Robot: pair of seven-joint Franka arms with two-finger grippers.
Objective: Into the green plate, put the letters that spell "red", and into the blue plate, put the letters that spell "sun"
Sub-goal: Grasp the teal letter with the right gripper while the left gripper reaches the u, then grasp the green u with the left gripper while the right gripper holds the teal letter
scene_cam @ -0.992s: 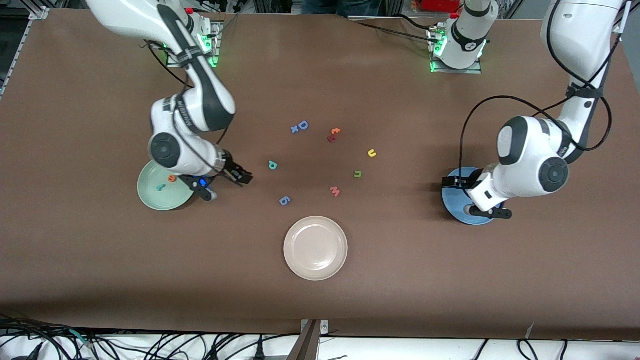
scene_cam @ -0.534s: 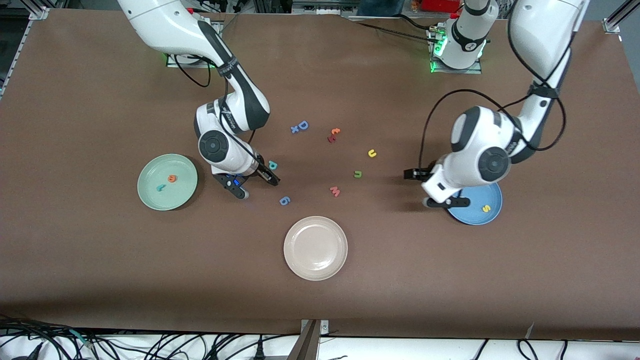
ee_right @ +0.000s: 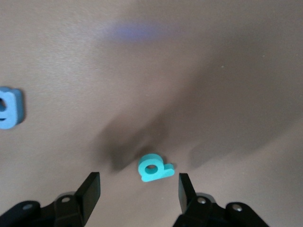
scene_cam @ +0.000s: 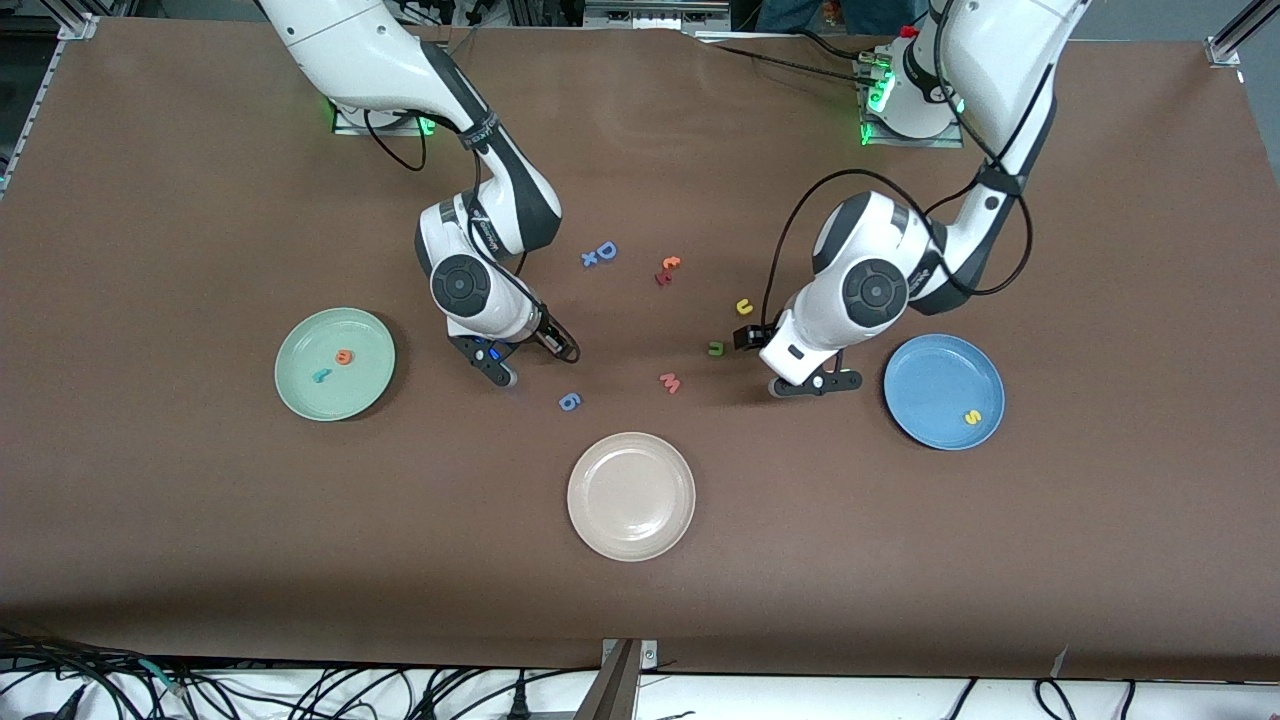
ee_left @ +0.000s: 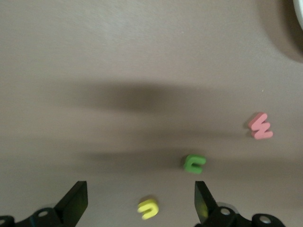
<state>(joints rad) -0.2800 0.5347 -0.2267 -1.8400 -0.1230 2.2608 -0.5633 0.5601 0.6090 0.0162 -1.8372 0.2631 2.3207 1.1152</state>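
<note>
The green plate (scene_cam: pixel 362 386) holds the orange e (scene_cam: pixel 344 356) and the teal r (scene_cam: pixel 321 376). My right gripper (scene_cam: pixel 540 366) is low over the table's middle and open. The teal d (ee_right: pixel 154 168) lies flat between its fingers (ee_right: pixel 92 187), touching neither, and the hand hides it in the front view. The blue plate (scene_cam: pixel 930 375) holds the yellow s (scene_cam: pixel 970 416). My left gripper (scene_cam: pixel 792 363) hangs open and empty beside the olive n (scene_cam: pixel 715 348) and the yellow u (scene_cam: pixel 744 307). In the left wrist view the u (ee_left: pixel 148 208) shows between the fingers (ee_left: pixel 78 196), the n (ee_left: pixel 194 163) a little off.
A pink w (scene_cam: pixel 669 382) and a blue 6 (scene_cam: pixel 569 401) lie between the grippers. A blue D (scene_cam: pixel 605 250) with a small x and an orange-and-red letter pair (scene_cam: pixel 668 268) lie nearer the bases. A beige plate (scene_cam: pixel 631 495) stands nearest the front camera.
Both arms swung from their plates toward the table's middle. The right gripper came over the d. The left gripper left the blue plate, uncovering the s, and reached the n and u.
</note>
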